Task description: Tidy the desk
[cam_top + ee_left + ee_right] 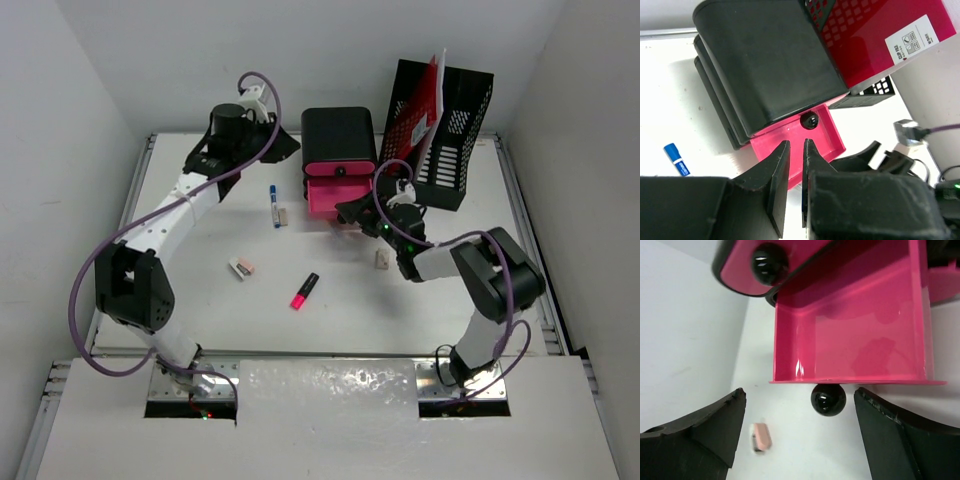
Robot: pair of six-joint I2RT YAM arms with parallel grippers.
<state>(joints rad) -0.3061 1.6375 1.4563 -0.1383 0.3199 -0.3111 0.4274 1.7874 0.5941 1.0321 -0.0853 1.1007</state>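
The white desk holds scattered items: a blue marker, a pink highlighter and three small erasers. A black drawer unit stands at the back, with its pink lower drawer pulled out. My right gripper is open just in front of that drawer; in the right wrist view its jaws stand wide on either side of the drawer's black knob, not touching it. My left gripper hovers left of the unit, its jaws nearly closed and empty.
A black mesh file holder with a red folder stands at the back right, next to the drawer unit. Metal rails run along the desk edges. White walls enclose the desk on three sides.
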